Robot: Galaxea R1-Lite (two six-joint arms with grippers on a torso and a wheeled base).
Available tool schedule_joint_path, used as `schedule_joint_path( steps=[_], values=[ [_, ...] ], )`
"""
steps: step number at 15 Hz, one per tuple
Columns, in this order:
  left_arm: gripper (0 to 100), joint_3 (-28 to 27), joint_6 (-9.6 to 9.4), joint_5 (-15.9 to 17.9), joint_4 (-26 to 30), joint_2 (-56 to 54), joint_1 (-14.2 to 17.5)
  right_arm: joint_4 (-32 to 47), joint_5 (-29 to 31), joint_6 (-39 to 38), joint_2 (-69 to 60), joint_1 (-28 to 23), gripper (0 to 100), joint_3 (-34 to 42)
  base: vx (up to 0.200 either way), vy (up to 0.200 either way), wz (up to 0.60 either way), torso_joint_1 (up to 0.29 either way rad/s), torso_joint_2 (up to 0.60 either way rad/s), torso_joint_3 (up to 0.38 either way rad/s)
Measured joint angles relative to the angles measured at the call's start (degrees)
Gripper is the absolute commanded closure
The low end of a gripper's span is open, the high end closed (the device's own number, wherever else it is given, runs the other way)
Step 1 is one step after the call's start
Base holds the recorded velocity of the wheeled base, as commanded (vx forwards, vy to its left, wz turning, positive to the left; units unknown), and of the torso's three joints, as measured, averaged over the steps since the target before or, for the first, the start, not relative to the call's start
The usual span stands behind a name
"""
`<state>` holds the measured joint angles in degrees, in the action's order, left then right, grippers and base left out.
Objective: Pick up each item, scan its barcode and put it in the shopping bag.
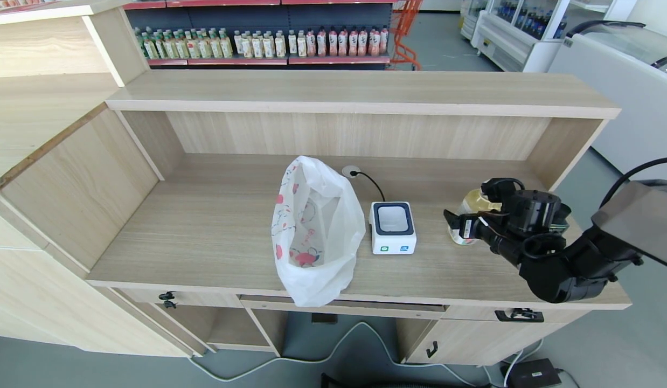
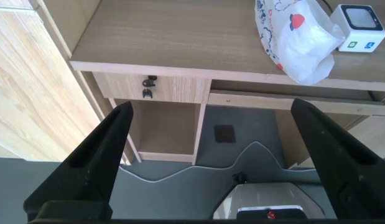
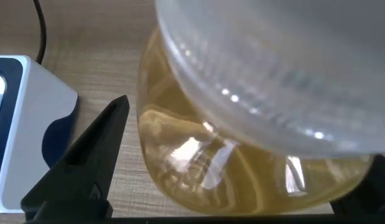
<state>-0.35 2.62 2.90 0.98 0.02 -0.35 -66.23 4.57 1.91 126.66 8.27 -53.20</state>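
The right hand, released and straddling the jar (standing on the table at 3 o'clock of the scanner), should centre on the body below the lid before clenching evenly.

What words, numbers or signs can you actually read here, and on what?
None reads clearly.
Scanner: two small front icons, green and blue, too small.
Shopping bag: red cartoon print, no words legible.
Bottle: label too blurred.
Shelf bottles: labels too small.
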Motion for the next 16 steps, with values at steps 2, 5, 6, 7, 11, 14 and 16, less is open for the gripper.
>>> schedule_joint_path(
  steps=[2,5,6,7,11,14,16],
  values=[
    [0,0.0,0.00,0.0,0.0,0.0,0.0,-2.4,-4.6,0.6,0.4,-0.3,100,0.3,0.000,0.000,0.00,0.000,0.00,0.000],
    [0,0.0,0.00,0.0,0.0,0.0,0.0,-2.7,-5.3,3.2,0.6,-1.2,100,0.6,0.000,0.000,0.00,0.000,0.00,0.000],
    [0,0.0,0.00,0.0,0.0,0.0,0.0,-2.6,-5.3,3.3,0.6,-1.6,100,0.5,0.000,0.000,0.00,0.000,0.00,0.000],
    [0,0.0,0.00,0.0,0.0,0.0,0.0,-2.4,-5.4,3.4,0.5,-2.0,100,0.5,0.000,0.000,0.00,0.000,0.00,0.000],
    [0,0.0,0.00,0.0,0.0,0.0,0.0,-2.6,-5.2,6.4,0.5,-3.8,100,1.8,0.000,0.000,0.00,0.000,0.00,0.000],
    [0,0.0,0.00,0.0,0.0,0.0,0.0,-2.9,-5.4,7.1,0.1,-4.5,100,3.5,0.000,0.000,0.00,0.000,0.00,0.000],
    [0,0.0,0.00,0.0,0.0,0.0,0.0,-0.8,-5.8,6.0,-1.4,-4.6,100,3.6,0.000,0.000,0.00,0.000,0.00,0.000]
  ],
)
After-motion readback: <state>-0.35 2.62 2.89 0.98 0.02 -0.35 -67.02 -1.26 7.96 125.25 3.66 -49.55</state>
